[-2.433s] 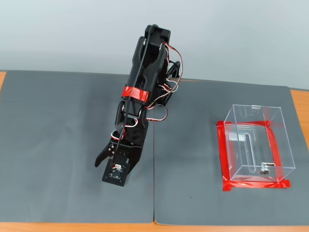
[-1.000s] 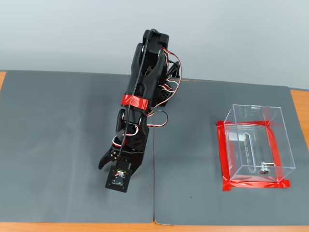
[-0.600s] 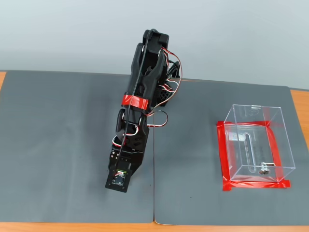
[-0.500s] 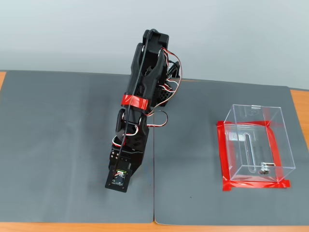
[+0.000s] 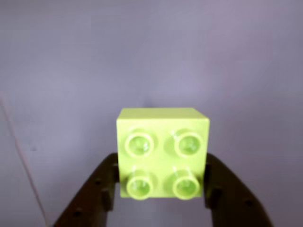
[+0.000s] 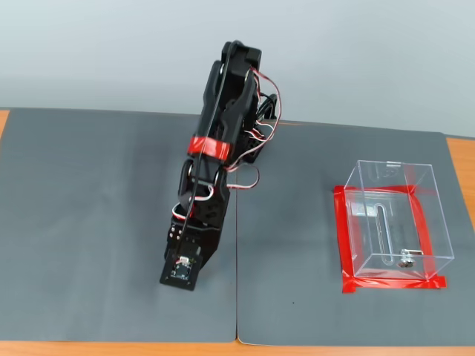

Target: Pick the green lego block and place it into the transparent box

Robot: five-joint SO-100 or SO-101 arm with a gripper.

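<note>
**Block in the jaws, box still a reach away**

In the fixed view the arm leans over the left-centre of the frame, above the grey mat that covers the desk, with its wrist end low and close to the seam between the two mat sheets. The block cannot be seen from this camera; the arm's body hides it.

The wrist view supplies the missing detail. The green block sits at lower centre of that frame, studs facing the camera, with the gripper closed on it: one dark jaw presses its left side and the other its right side, each touching the plastic. The block is square, so it has no long axis to speak of, and it sits squarely between the jaws rather than skewed. Whether it is clear of the mat or resting on it cannot be told from either picture.

Further right in the fixed view, at right of centre and well apart from the arm, stands the transparent box, open at the top, empty, its foot ringed with red tape.

The relation that matters for the coming move is that the box lies to the right of the gripper as the fixed view shows it, at roughly the same depth on the desk. The grasp looks made; the carry probably calls for a lift high enough to clear the near wall, then a swing to the right.
</note>
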